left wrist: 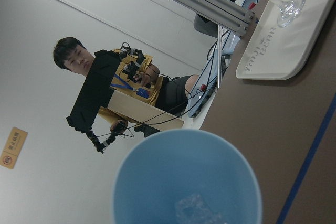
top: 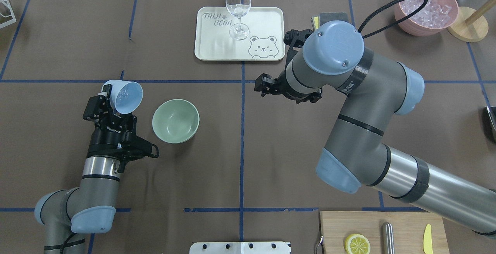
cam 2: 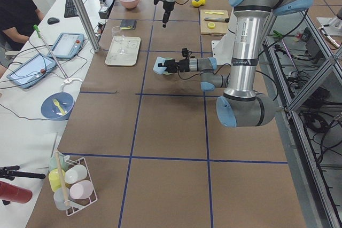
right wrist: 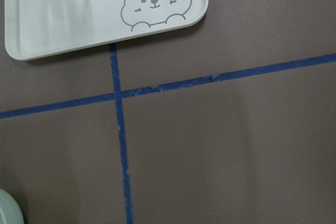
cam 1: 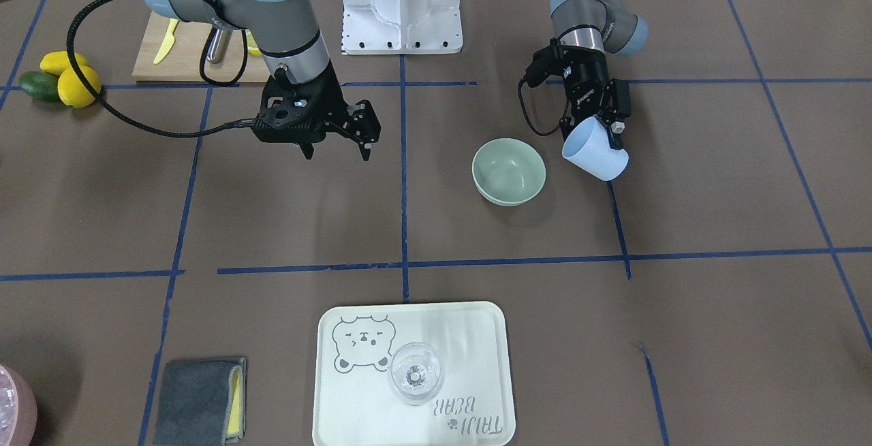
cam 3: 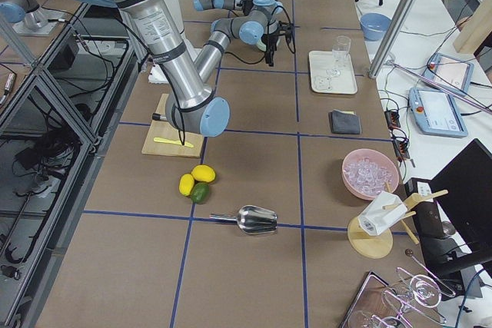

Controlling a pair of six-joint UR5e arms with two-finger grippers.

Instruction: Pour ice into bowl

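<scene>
Ice (top: 122,95), a few small glassy cubes, lies in the tilted blue cup (cam 1: 595,154) pinched by the left tool (cam 1: 598,126), beside which sits the matte sage-green bowl (top: 175,121); right tool (cam 1: 337,155) spread.

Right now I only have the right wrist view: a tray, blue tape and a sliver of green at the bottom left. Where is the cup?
Observer: The left hand holds the cup tilted in the air beside the bowl, not over it.
Operator: Any ice in the bowl?
Observer: None, the bowl is empty. The ice lies inside the cup.
Operator: And my right hand?
Observer: The right hand hovers open, holding nothing.
</scene>
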